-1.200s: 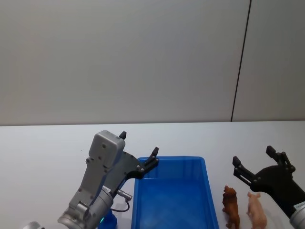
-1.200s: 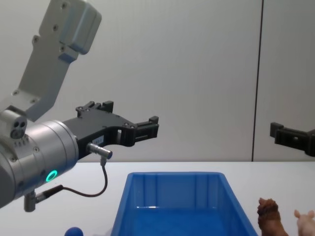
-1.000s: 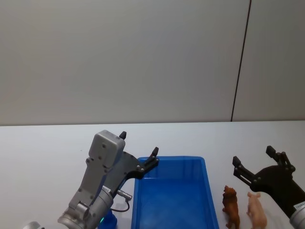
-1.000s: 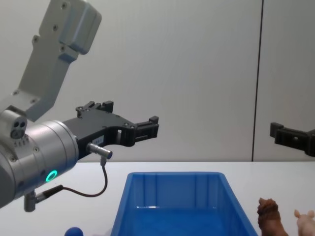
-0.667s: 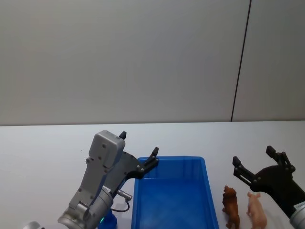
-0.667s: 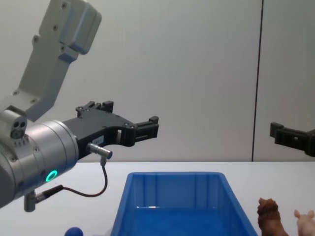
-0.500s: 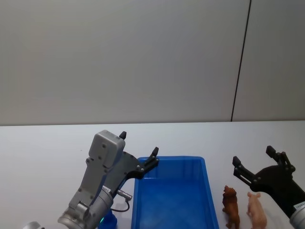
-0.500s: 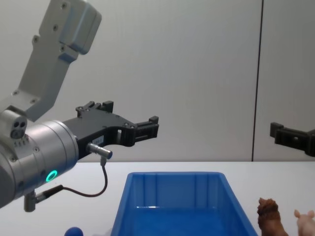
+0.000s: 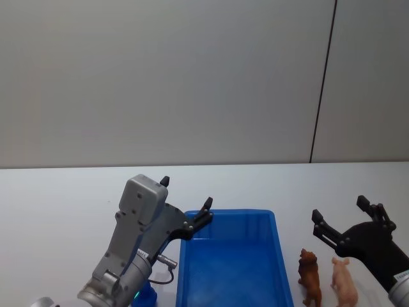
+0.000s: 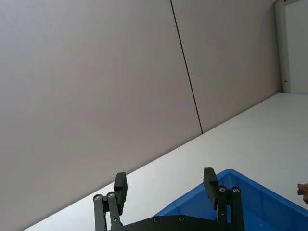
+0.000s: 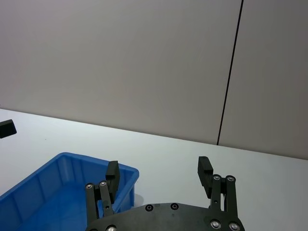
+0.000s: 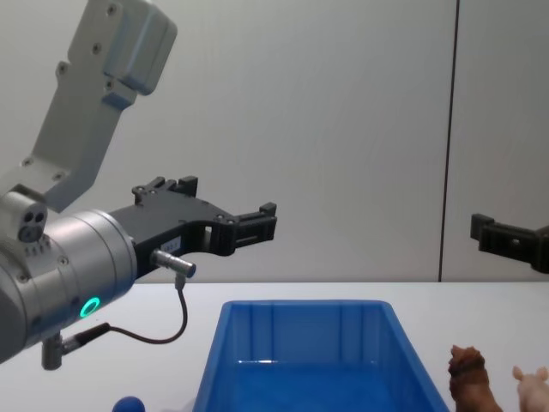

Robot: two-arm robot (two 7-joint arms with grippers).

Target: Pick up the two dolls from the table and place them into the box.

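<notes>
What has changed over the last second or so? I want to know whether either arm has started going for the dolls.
Nothing visibly changed. The left gripper stays open, raised near the far left corner of the box, and the right gripper stays open just behind the brown doll and pink doll, which both stand untouched on the table right of the box.

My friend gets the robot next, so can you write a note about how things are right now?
Left pincer: open, empty, raised by the far left corner of the box.
Right pincer: open, empty, raised right of the box.
Brown doll and pink doll: side by side on the table, right of the box.
Done: nothing; no doll is in the box.
Left to do: both dolls into the box.
</notes>
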